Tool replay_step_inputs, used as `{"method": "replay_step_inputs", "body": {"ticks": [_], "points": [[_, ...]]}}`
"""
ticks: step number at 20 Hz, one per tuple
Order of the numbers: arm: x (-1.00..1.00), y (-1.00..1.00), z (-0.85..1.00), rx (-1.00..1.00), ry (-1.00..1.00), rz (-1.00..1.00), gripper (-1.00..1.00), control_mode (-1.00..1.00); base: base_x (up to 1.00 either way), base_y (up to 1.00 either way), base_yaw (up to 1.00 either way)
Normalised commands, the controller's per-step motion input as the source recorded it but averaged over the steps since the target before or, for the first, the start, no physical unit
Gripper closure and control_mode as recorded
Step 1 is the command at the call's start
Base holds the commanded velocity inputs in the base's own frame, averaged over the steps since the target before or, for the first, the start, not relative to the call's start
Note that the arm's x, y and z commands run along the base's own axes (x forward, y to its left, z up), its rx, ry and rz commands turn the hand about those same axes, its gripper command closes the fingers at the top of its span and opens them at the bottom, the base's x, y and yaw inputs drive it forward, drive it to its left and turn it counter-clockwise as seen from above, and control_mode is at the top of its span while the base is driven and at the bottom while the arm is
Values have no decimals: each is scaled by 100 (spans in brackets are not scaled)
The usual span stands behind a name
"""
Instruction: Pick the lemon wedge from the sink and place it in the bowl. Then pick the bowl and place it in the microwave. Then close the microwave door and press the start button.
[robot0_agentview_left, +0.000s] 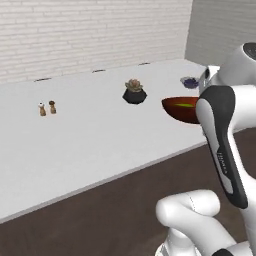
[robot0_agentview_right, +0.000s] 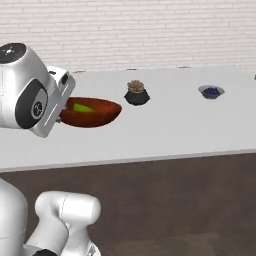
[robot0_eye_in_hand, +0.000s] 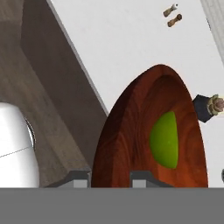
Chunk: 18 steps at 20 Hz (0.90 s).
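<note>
You have the bowl (robot0_agentview_right: 92, 113) up in the air, clamped at its rim by the gripper (robot0_eye_in_hand: 109, 177), one finger on each side of the wall in the hand view. It is a wide, shallow, glossy reddish-brown dish, and the lemon wedge (robot0_eye_in_hand: 165, 140) lies inside on its floor, a small yellow-green lump. The bowl hangs level above the near part of the white counter (robot0_agentview_left: 90, 140), close to its front edge. To its far right stands a small black pot with a plant (robot0_agentview_right: 136, 93), apart from the bowl. Farther right sits a small blue dish (robot0_agentview_right: 211, 92). Two little brown shakers (robot0_agentview_left: 47, 108) stand well off to the left. Between those things the counter top is bare, and dark wood floor (robot0_agentview_left: 100, 215) runs along its near side.
</note>
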Motion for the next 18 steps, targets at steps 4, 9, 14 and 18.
{"method": "replay_step_inputs", "body": {"ticks": [4, 9, 14, 18], "points": [[0, 0, 0, 0, 0, 0, 100, 100, 28, -100, -40], [0, 0, 0, 0, 0, 0, 100, 100, 6, -93, -64], [0, 0, 0, 0, 0, 0, 100, 100, 0, -71, -76], [0, 0, 0, 0, 0, 0, 100, 100, 0, -73, -72]]}}
